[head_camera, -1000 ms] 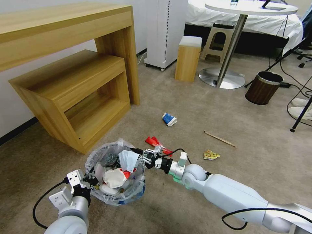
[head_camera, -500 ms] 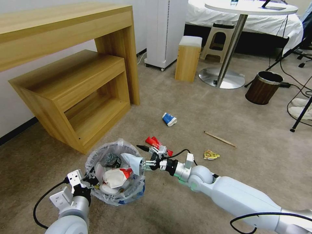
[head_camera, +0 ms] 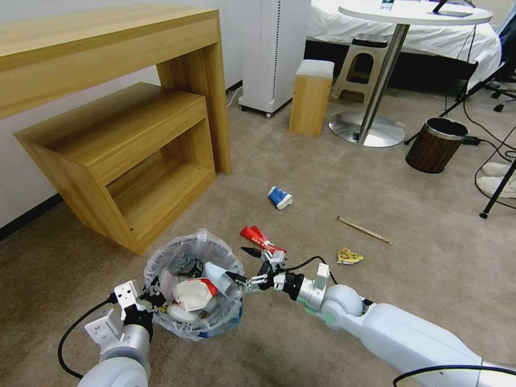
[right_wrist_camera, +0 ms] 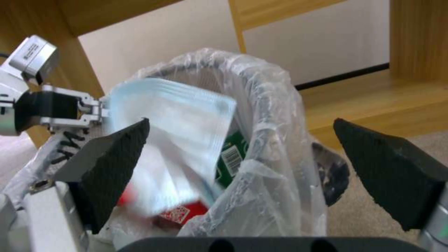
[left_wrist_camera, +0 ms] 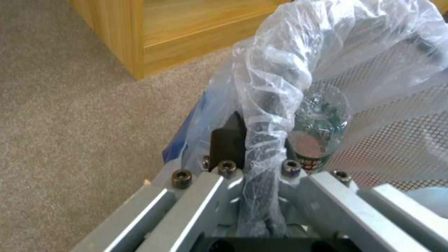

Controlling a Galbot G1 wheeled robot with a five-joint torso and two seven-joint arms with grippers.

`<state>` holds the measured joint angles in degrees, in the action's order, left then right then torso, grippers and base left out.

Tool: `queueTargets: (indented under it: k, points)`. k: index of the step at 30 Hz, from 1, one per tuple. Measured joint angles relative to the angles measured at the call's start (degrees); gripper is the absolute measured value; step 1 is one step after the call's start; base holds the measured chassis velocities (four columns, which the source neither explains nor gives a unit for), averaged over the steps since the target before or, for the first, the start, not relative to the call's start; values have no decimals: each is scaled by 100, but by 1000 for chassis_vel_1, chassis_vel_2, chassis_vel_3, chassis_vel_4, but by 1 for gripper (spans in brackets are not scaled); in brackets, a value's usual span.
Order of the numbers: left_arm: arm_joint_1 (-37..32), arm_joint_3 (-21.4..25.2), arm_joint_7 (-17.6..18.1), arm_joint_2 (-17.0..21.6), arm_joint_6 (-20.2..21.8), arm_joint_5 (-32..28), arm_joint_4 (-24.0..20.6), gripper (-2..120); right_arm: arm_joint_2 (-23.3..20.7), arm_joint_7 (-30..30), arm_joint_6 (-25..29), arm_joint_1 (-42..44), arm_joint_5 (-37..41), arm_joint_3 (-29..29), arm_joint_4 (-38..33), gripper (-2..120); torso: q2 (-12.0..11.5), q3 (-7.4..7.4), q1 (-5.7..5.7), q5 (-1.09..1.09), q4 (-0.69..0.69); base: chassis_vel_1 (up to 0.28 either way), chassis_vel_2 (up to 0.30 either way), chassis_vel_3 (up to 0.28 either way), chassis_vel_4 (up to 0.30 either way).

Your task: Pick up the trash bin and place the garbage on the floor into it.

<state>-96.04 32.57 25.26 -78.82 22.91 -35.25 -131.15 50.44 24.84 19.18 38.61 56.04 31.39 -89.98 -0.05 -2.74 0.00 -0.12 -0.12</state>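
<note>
**Bagged bin held above littered carpet**

Beige carpet (head_camera: 322, 177) spreads before a wooden desk (head_camera: 107, 107) at ten o'clock. The trash bin (head_camera: 194, 293), lined with crinkly translucent plastic, sits at seven o'clock, holding a crushed cup, bottle and pale blue face mask (right_wrist_camera: 182, 140). The left gripper (head_camera: 152, 297) clamps its rim. The right gripper (head_camera: 243, 265) gapes wide beside it. A blue-white cup (head_camera: 280, 197), red wrapper (head_camera: 259, 238) and wooden stick (head_camera: 364, 230) lie beyond.

Trash bin (head_camera: 194, 328) held above the floor (head_camera: 322, 177) before the shelf (head_camera: 123, 156) — cup (head_camera: 280, 197), stick (head_camera: 363, 230) to its right.
</note>
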Motion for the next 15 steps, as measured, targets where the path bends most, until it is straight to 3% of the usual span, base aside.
queueTargets:
  k: [5, 15]
  points:
    - [53, -4, 2, 51, 0, -57, 40, 1, -49, 20, 43, 160, -27, -175, -110, 100, 0, 0, 0, 0, 0, 0, 0, 0, 0]
    - [152, 54, 20, 219, 0, -203, 233, 1, 46, -403, 97, 958, -126, -1660, -799, 100, 0, 0, 0, 0, 0, 0, 0, 0, 0]
